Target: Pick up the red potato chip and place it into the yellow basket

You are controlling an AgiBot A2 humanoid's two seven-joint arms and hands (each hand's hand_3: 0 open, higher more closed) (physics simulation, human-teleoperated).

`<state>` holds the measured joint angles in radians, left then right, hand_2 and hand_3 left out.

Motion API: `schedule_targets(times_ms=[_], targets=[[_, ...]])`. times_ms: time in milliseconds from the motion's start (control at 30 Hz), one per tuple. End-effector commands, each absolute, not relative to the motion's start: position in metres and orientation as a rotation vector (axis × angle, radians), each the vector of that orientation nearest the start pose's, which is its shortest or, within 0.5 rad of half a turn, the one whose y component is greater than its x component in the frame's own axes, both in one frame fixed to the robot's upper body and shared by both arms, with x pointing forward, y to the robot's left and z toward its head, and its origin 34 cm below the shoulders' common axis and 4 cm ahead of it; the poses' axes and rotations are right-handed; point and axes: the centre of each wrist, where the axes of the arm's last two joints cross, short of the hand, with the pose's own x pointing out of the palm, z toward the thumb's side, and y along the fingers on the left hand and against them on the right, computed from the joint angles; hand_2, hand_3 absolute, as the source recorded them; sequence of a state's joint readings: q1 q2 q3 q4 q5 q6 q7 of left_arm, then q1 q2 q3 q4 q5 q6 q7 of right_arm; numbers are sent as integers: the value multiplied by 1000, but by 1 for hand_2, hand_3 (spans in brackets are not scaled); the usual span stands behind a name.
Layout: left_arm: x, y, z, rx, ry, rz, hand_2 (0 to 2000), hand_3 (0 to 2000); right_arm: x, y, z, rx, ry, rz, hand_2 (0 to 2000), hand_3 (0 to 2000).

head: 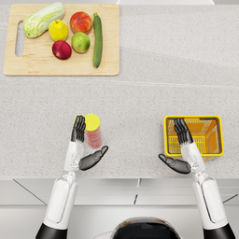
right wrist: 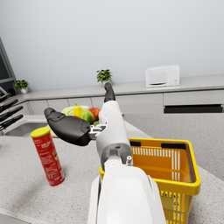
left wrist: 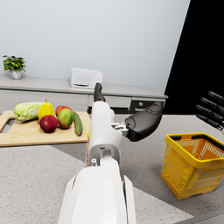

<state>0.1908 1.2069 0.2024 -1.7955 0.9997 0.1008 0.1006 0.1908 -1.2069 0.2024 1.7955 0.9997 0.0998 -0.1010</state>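
The red potato chip can [head: 94, 132] with a yellow lid stands upright on the counter; the right wrist view shows it whole [right wrist: 48, 156]. My left hand [head: 82, 145] is open right beside it, fingers along its left side and thumb spread below it, with no visible grip. The left wrist view hides nearly all of the can behind the forearm. The yellow basket [head: 215, 135] sits to the right and holds nothing [right wrist: 177, 164]. My right hand [head: 182, 148] is open, fingers over the basket's left rim, thumb pointing left.
A wooden cutting board [head: 35, 65] at the far left carries a cabbage [head: 43, 18], a pear, apples, a mango and a cucumber [head: 97, 40]. The counter's front edge runs just below both hands. A microwave [left wrist: 85, 78] stands on the back counter.
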Motion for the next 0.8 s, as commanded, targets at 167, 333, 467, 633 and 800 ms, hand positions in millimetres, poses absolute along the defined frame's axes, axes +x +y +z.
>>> schedule_targets(times_ms=[167,333,467,633,800], targets=[[242,201,200,-14,-317,-1773,0,0,242,-201,200,-36,-312,1969,0,0],[242,201,200,-14,-317,-1773,0,0,242,-201,200,-36,-312,1969,0,0],[246,198,200,5,-348,-1798,0,0,244,-193,203,-48,-359,1959,0,0],[268,211,222,132,-470,-1743,0,0,252,-216,235,-159,-540,1771,0,0],[281,220,216,297,-312,-1664,0,0,252,-229,237,-360,-409,1653,0,0]])
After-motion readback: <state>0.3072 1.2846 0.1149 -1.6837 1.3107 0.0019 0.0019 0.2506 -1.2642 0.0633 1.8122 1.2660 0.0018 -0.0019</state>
